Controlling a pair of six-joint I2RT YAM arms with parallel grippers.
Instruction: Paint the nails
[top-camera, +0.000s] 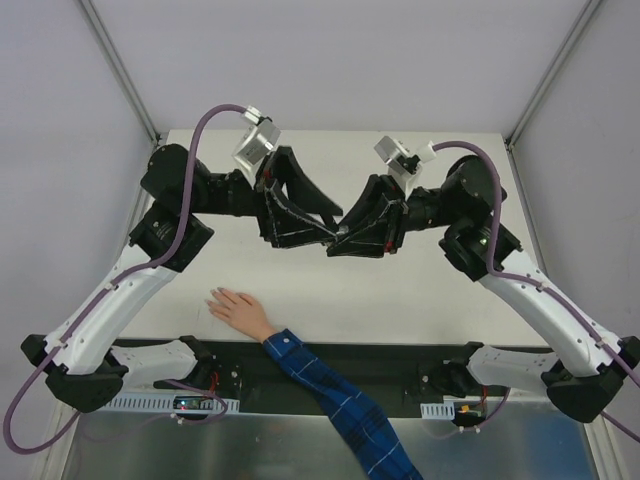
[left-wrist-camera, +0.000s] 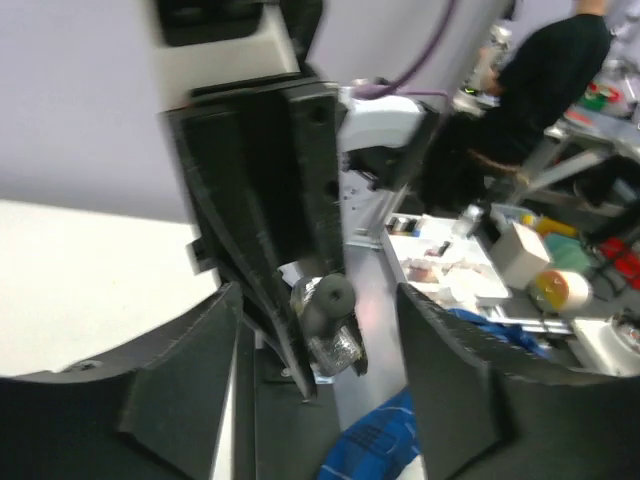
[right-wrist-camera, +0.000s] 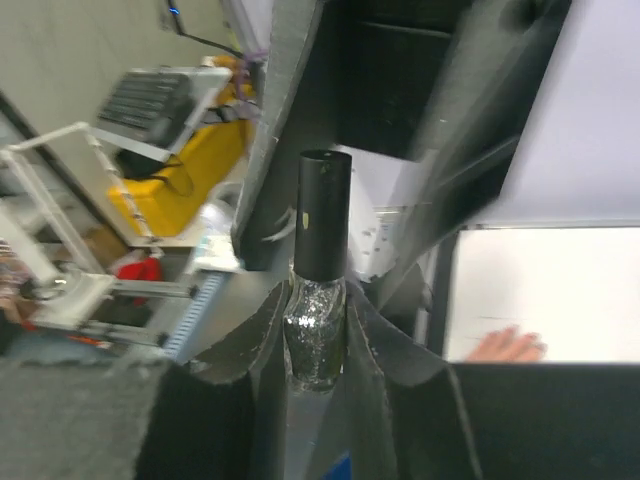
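The right gripper (right-wrist-camera: 315, 345) pinches the glass body of a small bottle (right-wrist-camera: 314, 335) of glittery polish. The bottle's black cap (right-wrist-camera: 324, 215) points away from it, toward the other arm. The left gripper (left-wrist-camera: 318, 292) faces it with its fingers spread wide, one on either side of the cap, and neither appears to touch it. The two grippers meet in the air above the middle of the table (top-camera: 420, 295).

The pale hand (top-camera: 238, 306) lies flat on the table with its fingers spread and pointing left. It is well apart from both grippers, nearer and to their left. Its blue plaid sleeve (top-camera: 335, 385) runs off over the near edge. The nails (top-camera: 213, 297) are at the fingertips on the hand's left end, too small to make out singly. In the right wrist view the fingertips show low on the white table, far off the bottle.
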